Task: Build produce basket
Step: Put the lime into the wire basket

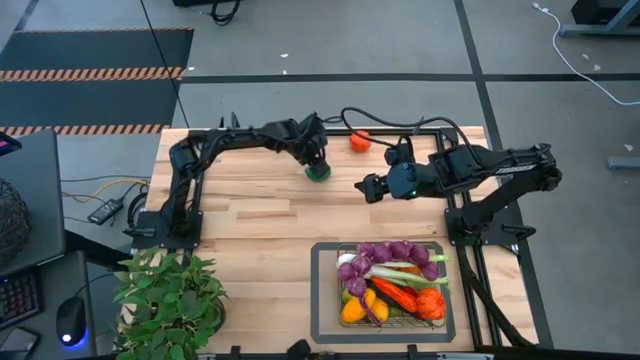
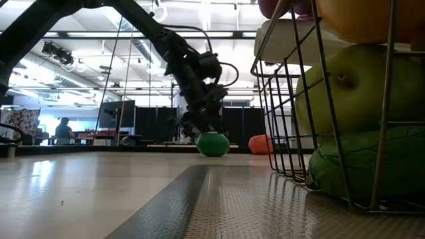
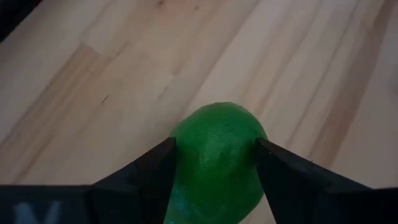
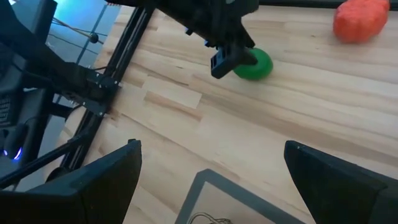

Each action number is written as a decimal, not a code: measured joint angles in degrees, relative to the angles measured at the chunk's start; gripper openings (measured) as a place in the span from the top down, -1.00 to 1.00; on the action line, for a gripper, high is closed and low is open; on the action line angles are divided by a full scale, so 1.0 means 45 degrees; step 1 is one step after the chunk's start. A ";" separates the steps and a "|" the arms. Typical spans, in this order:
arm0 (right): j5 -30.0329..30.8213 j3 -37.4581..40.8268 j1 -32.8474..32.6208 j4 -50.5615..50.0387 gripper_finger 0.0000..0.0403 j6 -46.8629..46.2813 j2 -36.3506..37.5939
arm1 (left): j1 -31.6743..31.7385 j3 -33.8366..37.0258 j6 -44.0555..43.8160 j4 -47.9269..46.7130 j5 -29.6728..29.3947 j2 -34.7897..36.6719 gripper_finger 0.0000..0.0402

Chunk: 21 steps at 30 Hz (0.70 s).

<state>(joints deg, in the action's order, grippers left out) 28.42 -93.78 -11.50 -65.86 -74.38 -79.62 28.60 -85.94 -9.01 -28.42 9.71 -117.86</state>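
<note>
Step in hand: taking the green lime (image 1: 318, 172) from the far middle of the table (image 1: 250, 215), to carry it to the basket (image 1: 381, 290).
Left gripper (image 3: 214, 155): down over the lime, one finger (image 3: 146, 171) on each side, both touching or almost touching the peel; seems closed on it, but lime rests on the wood, not lifted yet.
Good way to do it: finish squeezing until firm, keep the lime centred between the fingers, lift straight up before any sideways travel; round smooth fruit, likely to slip or roll if pinched off-centre.
Right gripper (image 1: 369, 187): hovering above the table just beside the lime's right side, fingers spread wide, holding nothing.
Basket: at the near right part of the table, already heaped with produce (image 1: 392, 282): purple onions, green leek, red and orange pieces, yellow one.
Drop place: little free room on top; better to lower close over the pile, so nothing rolls out.
Orange-red fruit (image 1: 360, 141): lying on the far edge, near the lime, apart from it; probably next to collect.
Near the way: right arm lies to the right of the lime, not across the straight path to the basket.
Potted plant (image 1: 170, 295): near left corner, well apart from the path.
</note>
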 joint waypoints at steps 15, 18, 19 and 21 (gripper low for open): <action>-0.0563 0.0000 -0.0060 0.0258 -0.97 0.0235 -0.0427 | -0.0717 -0.0052 -0.0493 -0.2017 0.1676 -0.0255 -0.25; -0.0559 0.0000 -0.0055 0.0262 -0.97 0.0235 -0.0427 | -0.0929 -0.0036 -0.0857 -0.2386 0.2131 -0.0267 -0.24; -0.0563 0.0000 -0.0071 0.0262 -0.97 0.0239 -0.0427 | -0.1022 -0.0036 -0.0855 -0.2489 0.2148 -0.0267 -0.23; -0.0568 0.0000 -0.0106 0.0266 -0.97 0.0240 -0.0427 | -0.1197 -0.0036 -0.0884 -0.2760 0.2167 -0.0262 -0.22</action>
<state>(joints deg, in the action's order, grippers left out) 25.87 -93.78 -11.98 -64.67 -73.30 -81.54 23.21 -86.11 -12.99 -40.84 19.46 -119.04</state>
